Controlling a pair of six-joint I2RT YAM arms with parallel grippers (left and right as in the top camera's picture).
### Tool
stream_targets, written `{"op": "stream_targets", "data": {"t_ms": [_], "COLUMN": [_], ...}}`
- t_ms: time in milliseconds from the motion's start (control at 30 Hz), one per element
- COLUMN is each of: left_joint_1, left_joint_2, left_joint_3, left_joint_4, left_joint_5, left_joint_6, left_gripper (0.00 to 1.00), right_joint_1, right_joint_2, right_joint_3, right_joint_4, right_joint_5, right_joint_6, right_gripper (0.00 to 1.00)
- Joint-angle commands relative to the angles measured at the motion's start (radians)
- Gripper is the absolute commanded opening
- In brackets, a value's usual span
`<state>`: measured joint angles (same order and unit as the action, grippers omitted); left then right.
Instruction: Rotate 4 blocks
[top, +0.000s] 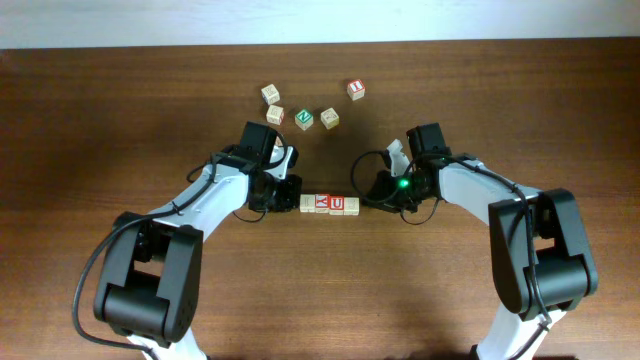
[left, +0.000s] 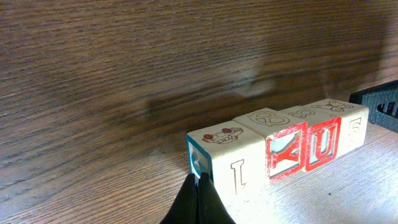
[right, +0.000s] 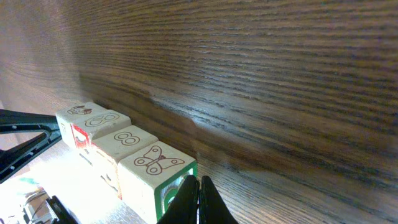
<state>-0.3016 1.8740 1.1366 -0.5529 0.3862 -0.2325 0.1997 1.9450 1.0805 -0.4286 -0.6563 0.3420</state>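
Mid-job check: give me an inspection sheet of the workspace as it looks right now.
Surface: dark wood-grain table; no damage seen.
Job's things: four blocks in a tight row at centre, red Y and U in the middle.
Clutter: five loose cubes toward the far edge, apart from the row.
End effectors: left end effector shut, at the row's blue-faced end; right end effector shut, at its green-faced end.
Cables: black cables run along both arms, off the blocks.
Surroundings: pale strip beyond the far edge; nothing else seen.
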Motion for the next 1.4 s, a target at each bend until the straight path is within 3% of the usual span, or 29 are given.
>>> {"op": "stream_targets", "data": {"t_ms": [0, 367, 633, 1367], "left_joint_1": [0.003, 0.002, -0.001, -0.01], "left_joint_2": [0.014, 0.019, 0.019, 0.019], "left_joint_3": [-0.01, -0.01, -0.01, -0.01], "left_joint_4": [0.0, 0.007, 0.019, 0.018], "left_joint_5": [0.011, 0.01, -0.012, -0.012], "left_joint_6": [-0.014, -0.014, -0.082, -0.082], "left_gripper": [0.0, 0.0, 0.0, 0.0], "right_joint_1": [0.003, 0.002, 0.003, 0.037], "right_joint_2": [-0.008, -0.008, -0.008, -0.015], "right_joint_3": [-0.01, -0.022, -0.031, -0.027], "right_joint_4": [0.002, -0.002, -0.001, 0.063], "right_joint_5": [-0.006, -0.07, -0.069, -0.164], "right_joint_6": [0.031, -0.021, -0.013, -0.073], "right_gripper": [0.05, 0.05, 0.05, 0.05]}}
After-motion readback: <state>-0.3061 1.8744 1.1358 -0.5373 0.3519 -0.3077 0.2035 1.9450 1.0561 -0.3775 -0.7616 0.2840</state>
